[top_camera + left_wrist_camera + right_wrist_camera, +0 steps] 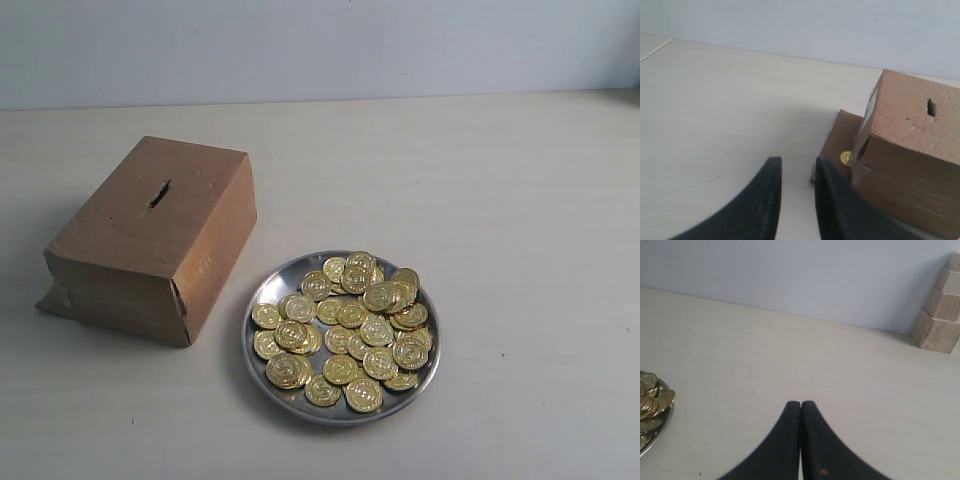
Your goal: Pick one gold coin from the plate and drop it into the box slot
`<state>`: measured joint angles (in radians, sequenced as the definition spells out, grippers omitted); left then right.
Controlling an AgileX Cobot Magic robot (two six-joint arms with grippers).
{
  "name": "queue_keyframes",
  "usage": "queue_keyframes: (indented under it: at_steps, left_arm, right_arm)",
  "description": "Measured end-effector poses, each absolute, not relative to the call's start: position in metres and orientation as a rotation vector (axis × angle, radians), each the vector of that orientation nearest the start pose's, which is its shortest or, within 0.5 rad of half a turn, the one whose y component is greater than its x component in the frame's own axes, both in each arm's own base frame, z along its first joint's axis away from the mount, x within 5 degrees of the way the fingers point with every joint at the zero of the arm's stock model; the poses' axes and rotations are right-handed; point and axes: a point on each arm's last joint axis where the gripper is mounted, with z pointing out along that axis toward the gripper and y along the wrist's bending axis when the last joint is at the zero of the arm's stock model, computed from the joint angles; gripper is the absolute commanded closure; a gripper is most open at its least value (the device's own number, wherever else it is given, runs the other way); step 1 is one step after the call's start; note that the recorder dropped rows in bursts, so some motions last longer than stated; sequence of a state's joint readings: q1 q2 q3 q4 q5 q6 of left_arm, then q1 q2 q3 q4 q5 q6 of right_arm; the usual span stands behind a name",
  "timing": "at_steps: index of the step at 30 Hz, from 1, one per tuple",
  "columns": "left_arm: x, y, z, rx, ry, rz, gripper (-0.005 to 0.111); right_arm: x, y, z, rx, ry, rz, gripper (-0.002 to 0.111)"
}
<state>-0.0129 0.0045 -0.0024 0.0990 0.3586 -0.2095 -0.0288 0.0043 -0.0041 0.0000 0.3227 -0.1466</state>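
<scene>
Standing on the pale worktop (pixel 480 180) are one brown cardboard box (pixel 150 240) and, just beside it, one round silver plate (pixel 285 272). The box has one slot (pixel 160 193), a short dark slit in the middle of its top face. The plate carries a heap of gold coins (pixel 345 335), roughly thirty; they overlap too much for an exact count. One lone coin (pixel 845 158) lies apart on a cardboard flap (pixel 832 135) at the foot of the box. The jaws of the left gripper (pixel 797 162) stand narrowly apart and hold nothing, near this flap. The jaws of the right gripper (pixel 801 404) are pressed together, empty, beside the plate. Four wooden blocks (pixel 937 315) show, stacked like steps, at the far side of the worktop.
</scene>
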Motion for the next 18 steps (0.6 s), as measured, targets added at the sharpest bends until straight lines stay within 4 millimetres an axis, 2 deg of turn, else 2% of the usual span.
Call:
queue_keyframes:
  at_steps: [2, 3, 4, 18]
  left_arm:
    - [0.0534, 0.0025, 0.1816, -0.12, 1.839, -0.059, 0.094]
    - [0.0534, 0.0025, 0.1816, -0.12, 1.839, -0.059, 0.105]
    - [0.0534, 0.0025, 0.1816, -0.12, 1.839, -0.059, 0.107]
    - [0.0535, 0.0024, 0.1819, -0.117, 1.836, -0.058, 0.107]
  right_arm:
    - [0.0541, -0.0016, 0.1852, -0.106, 1.805, -0.125, 0.108]
    - [0.0541, -0.0016, 0.1852, -0.106, 1.805, -0.125, 0.108]
    - [0.0541, -0.0016, 0.1852, -0.106, 1.805, -0.125, 0.108]
    - [0.0539, -0.0016, 0.1846, -0.107, 1.812, -0.124, 0.108]
